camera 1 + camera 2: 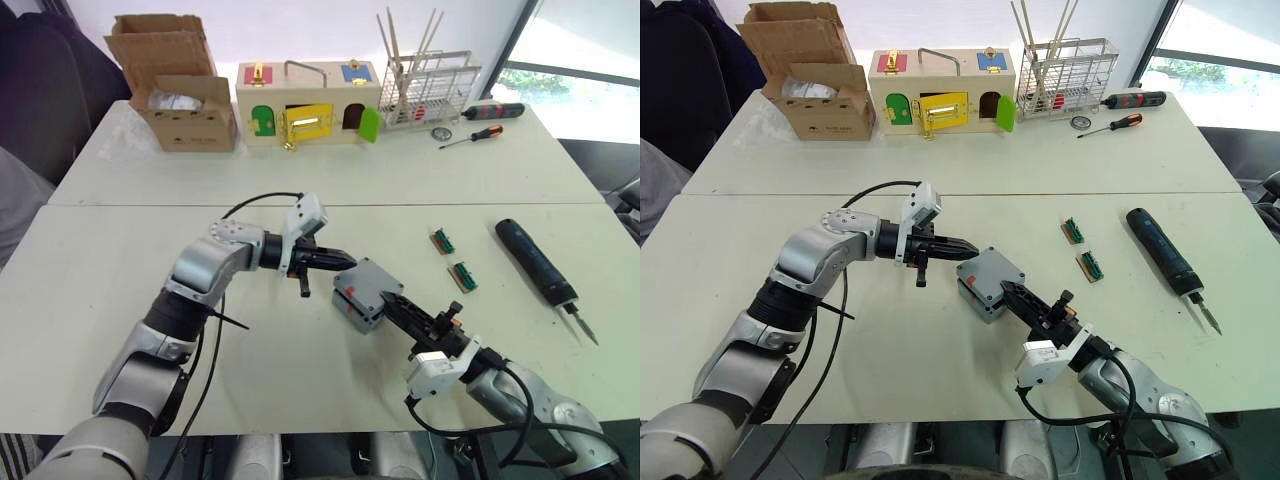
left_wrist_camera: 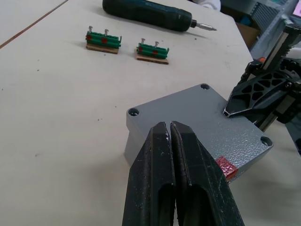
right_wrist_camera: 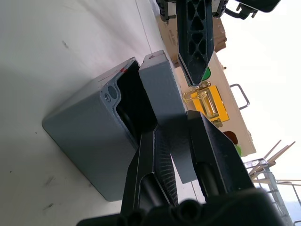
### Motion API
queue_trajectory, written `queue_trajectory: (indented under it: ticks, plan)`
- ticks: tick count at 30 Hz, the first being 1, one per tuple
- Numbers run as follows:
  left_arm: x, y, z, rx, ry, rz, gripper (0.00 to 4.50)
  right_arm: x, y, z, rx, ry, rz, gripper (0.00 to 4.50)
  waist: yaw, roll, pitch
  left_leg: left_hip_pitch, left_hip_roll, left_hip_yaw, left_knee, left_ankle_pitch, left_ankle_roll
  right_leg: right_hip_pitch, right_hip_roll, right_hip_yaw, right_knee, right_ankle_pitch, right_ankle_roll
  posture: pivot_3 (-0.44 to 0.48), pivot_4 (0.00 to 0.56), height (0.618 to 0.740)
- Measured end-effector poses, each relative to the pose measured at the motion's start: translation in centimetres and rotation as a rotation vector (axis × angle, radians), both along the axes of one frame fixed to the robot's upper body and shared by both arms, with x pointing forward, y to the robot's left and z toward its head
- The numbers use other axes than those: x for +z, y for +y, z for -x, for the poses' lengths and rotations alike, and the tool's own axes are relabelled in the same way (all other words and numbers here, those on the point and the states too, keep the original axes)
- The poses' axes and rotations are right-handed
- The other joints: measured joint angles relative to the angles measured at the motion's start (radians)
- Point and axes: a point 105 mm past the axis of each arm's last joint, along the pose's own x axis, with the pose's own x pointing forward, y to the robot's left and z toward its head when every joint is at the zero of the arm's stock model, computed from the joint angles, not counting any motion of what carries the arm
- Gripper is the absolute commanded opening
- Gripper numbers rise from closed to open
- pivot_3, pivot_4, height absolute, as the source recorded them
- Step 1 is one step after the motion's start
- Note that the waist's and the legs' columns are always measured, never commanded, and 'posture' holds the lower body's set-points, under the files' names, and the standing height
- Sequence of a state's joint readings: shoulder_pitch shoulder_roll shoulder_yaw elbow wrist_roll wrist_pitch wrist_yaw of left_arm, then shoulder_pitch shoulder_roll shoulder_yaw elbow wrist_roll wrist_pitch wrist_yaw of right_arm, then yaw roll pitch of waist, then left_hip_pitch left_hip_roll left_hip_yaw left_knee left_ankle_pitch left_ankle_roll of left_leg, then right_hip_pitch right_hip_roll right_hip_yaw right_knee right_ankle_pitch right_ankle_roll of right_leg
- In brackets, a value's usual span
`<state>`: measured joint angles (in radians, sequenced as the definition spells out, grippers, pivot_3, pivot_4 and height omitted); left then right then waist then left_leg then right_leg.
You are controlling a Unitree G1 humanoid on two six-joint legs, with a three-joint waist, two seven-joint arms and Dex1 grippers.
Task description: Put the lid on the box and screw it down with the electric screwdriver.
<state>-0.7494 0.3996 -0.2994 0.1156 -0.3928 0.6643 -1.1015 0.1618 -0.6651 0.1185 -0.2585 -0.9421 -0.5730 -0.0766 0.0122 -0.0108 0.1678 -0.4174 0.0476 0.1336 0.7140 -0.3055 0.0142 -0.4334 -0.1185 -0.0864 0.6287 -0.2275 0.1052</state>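
White table [image 1: 150,250]: right end effector [image 3: 175,125] pinches lid [image 3: 162,94] over box [image 3: 89,136].

Cardboard box [image 1: 175,85], wooden box [image 1: 307,103], wire rack [image 1: 428,90] along table's [image 1: 120,260] far edge.

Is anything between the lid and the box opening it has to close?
Yes, one finger of the right claw. The right claw grips the shallow grey plastic lid, tilted over the deep grey plastic box with a gap; the shut left claw is just beside them.
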Motion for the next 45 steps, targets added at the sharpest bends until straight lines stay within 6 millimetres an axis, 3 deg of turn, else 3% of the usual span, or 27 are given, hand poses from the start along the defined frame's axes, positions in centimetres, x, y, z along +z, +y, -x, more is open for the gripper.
queue_trajectory:
  ticks: [37, 45]
  plan:
    - [-0.9, -1.8, 0.9, -0.078, -0.045, -0.044, 0.09, -0.7, -0.6, 1.4, -0.044, -0.046, 0.037, 0.1, 0.0, 0.0, 0.0, 0.002, 0.0, 0.0, 0.0, 0.0, 0.0, 0.002, 0.0, 0.0, 0.0, 0.0, 0.0, 0.0, 0.15, 0.728]
    - [-1.6, -2.4, 1.4, -0.125, -0.146, -0.104, 0.09, -1.0, -0.7, 1.5, -0.055, -0.04, 0.042, 0.1, 0.001, 0.0, -0.001, 0.006, 0.0, -0.001, 0.0, 0.0, 0.001, 0.007, 0.0, 0.0, -0.001, -0.001, -0.001, 0.0, 0.15, 0.728]
